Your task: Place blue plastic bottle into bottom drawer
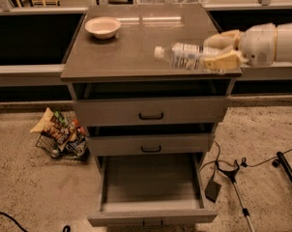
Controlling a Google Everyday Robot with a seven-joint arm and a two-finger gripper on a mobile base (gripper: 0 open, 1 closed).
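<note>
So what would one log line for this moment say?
gripper: shut on bottle at right edge of cabinet top | bottle: on its side, cap away from gripper | bottom drawer: pulled open | bowl: back left of top
</note>
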